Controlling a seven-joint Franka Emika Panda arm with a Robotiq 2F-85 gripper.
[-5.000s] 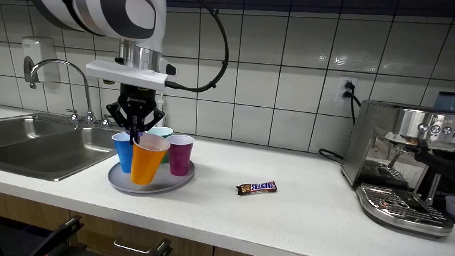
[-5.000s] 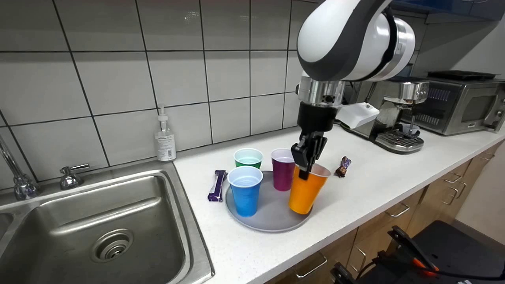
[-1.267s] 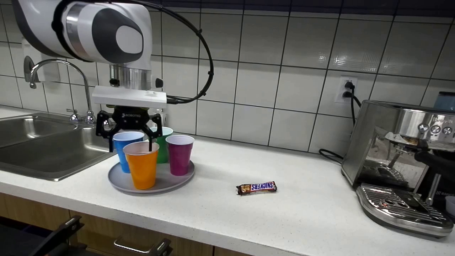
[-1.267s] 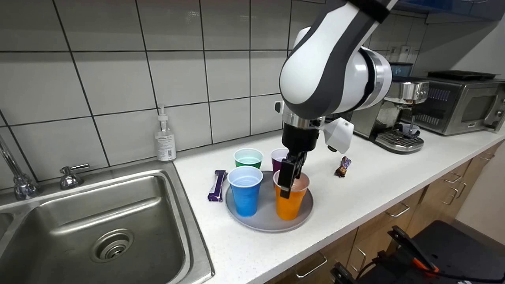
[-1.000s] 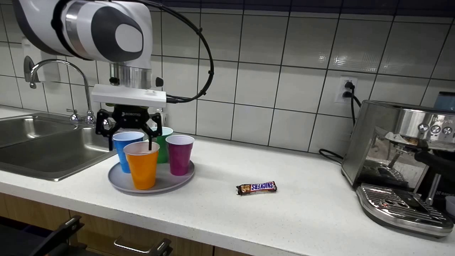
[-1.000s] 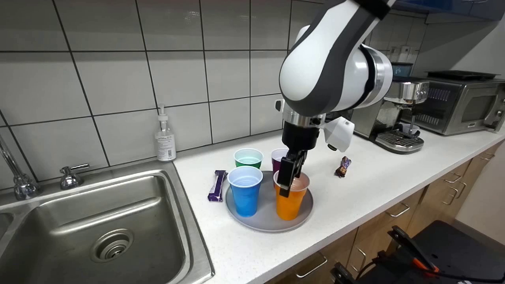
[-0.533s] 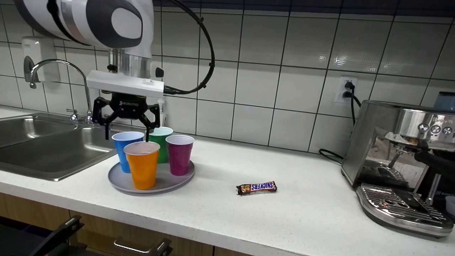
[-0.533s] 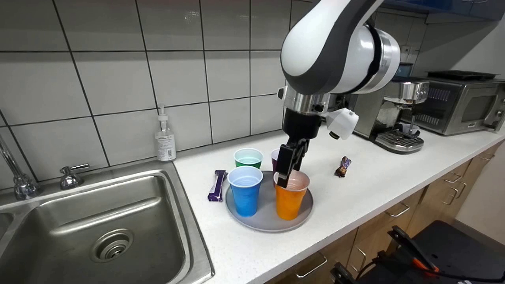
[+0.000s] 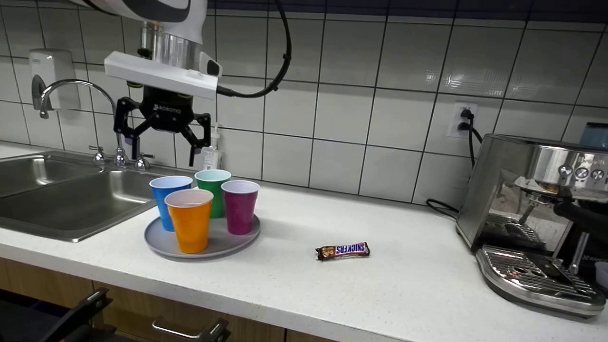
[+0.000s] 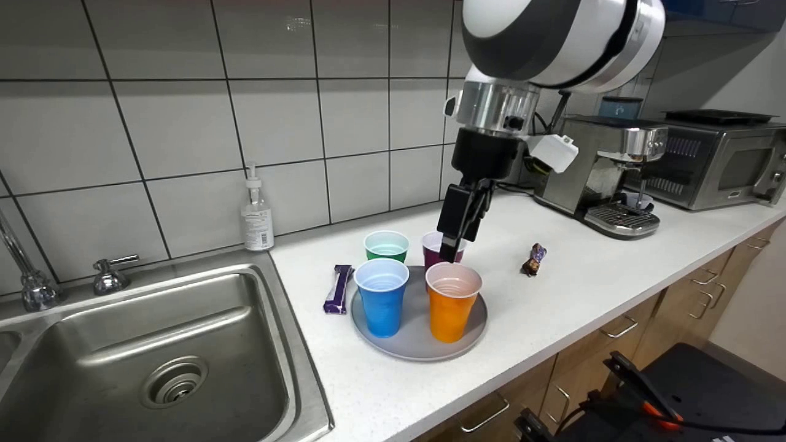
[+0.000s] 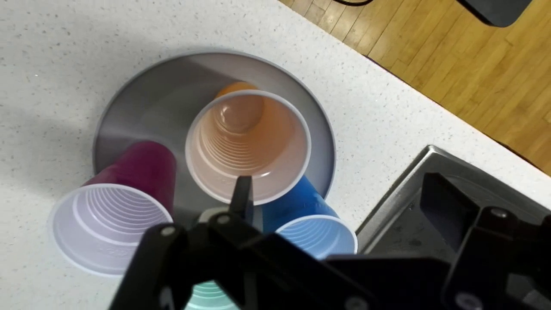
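The gripper (image 9: pixel 163 157) hangs over the counter (image 9: pixel 285 285) with its fingers (image 11: pixel 243 193) spread wide, holding nothing; it leans slightly, its tips apart from the cups below. Nearest is the orange cup (image 9: pixel 191 228), upright on the grey plate (image 9: pixel 221 242). In the wrist view one finger crosses in front of that cup's pale rim at about 6 o'clock.

In an exterior view, with the plate as a dial and 12 toward the wall (image 9: pixel 351 114), the orange cup sits near 7 o'clock, the blue cup (image 9: pixel 160 197) near 10, the green cup (image 9: pixel 217 202) near 1 and the purple cup (image 9: pixel 241 209) near 3. All four stand mouth up. Farther out on that dial, the Snickers (image 9: pixel 343 251) lies just past 3 o'clock, the coffee machine (image 9: pixel 517 204) stands well apart at about 3, and the sink (image 9: pixel 114 194) lies between 9 and 10.

In an exterior view, again from the plate, the purple bar (image 10: pixel 338 290) lies just beside it between 9 and 10 o'clock, the soap bottle (image 10: pixel 257 227) stands at about 10, and the microwave (image 10: pixel 712 162) is well away at about 2.
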